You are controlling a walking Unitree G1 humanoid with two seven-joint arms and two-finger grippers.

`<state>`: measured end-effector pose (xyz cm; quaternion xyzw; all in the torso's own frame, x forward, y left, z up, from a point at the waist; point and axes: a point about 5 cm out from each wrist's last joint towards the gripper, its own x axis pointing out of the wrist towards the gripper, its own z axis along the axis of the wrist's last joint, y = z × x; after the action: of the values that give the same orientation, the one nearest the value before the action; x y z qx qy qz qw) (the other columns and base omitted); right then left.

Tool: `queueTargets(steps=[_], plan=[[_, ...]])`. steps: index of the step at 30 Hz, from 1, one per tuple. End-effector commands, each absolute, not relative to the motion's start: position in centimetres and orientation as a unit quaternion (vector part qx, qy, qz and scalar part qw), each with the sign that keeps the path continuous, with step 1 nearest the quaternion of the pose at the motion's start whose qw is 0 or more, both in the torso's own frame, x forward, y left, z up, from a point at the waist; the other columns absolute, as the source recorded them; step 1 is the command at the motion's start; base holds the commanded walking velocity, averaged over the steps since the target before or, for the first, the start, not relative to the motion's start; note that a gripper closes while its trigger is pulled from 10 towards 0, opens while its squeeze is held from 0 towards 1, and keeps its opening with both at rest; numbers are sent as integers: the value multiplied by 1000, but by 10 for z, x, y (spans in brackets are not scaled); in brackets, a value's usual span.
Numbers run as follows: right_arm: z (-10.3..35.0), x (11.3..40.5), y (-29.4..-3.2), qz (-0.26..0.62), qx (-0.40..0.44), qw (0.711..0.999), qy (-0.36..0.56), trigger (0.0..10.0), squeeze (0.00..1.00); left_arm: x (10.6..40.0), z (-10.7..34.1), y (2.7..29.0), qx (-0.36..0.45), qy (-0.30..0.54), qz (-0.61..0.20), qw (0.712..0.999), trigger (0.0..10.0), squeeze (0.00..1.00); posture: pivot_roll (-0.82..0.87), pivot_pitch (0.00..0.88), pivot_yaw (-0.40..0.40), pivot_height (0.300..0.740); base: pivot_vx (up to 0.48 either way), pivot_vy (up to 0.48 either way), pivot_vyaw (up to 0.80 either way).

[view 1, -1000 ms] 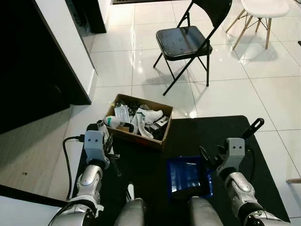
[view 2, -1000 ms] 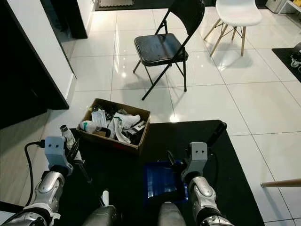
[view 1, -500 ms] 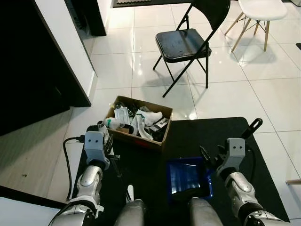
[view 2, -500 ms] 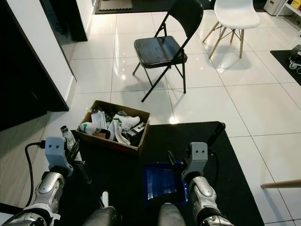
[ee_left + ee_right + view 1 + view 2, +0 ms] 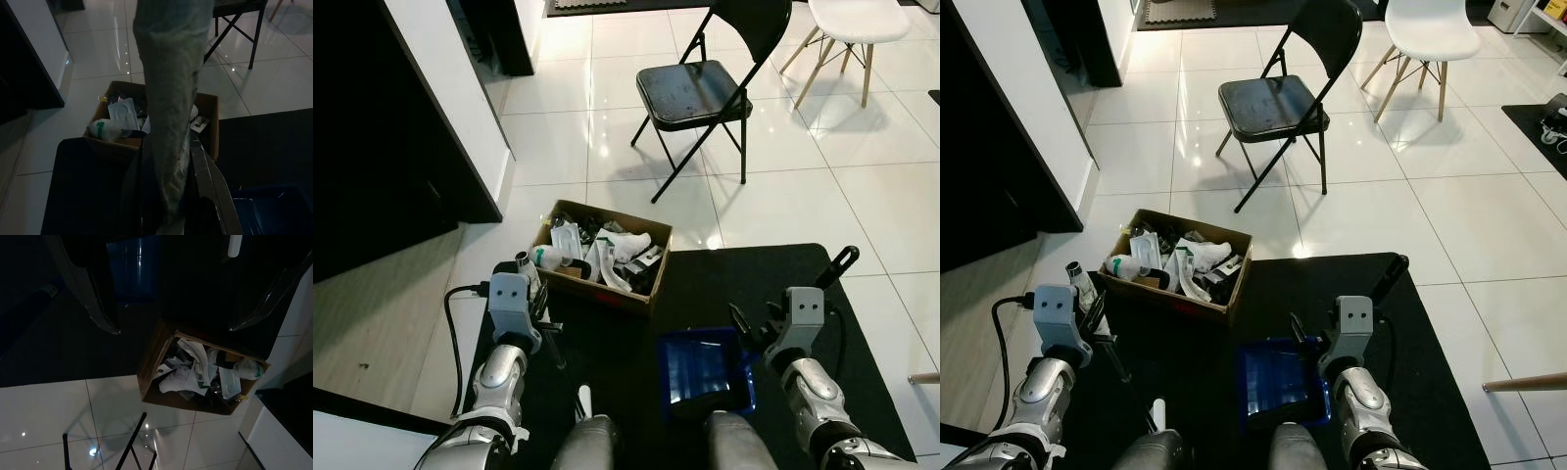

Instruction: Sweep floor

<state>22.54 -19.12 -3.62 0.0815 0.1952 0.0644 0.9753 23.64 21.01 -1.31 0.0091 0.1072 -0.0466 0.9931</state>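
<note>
My left gripper is low on the left over the black mat, shut on a grey-green broom handle that runs between its fingers. A thin dark rod with a white tip slants down from it toward my legs. A blue dustpan lies on the mat, with its black handle rising behind my right wrist. Right beside the pan's edge, my right gripper has its fingers spread wide apart, open.
A cardboard box stuffed with wrappers and a bottle sits at the mat's far left corner. Beyond it stand a black folding chair and a white chair on glossy white tiles. A black cabinet lines the left. A cable loops by my left arm.
The whole view has shifted very slightly. Both arms, the dustpan and the box keep their places.
</note>
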Motion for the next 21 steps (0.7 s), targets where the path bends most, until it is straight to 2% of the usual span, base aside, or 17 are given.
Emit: queueTargets(steps=[1, 21], plan=[[-39, 224, -191, 58, 86, 973, 205, 10000, 0, 230, -21, 206, -2, 127, -48, 991, 10000, 0, -8, 11, 8, 740, 0, 0, 0], [-38, 225, -192, 57, 83, 974, 205, 10000, 0, 231, -20, 206, -3, 127, -48, 991, 10000, 0, -8, 13, 11, 740, 0, 0, 0]])
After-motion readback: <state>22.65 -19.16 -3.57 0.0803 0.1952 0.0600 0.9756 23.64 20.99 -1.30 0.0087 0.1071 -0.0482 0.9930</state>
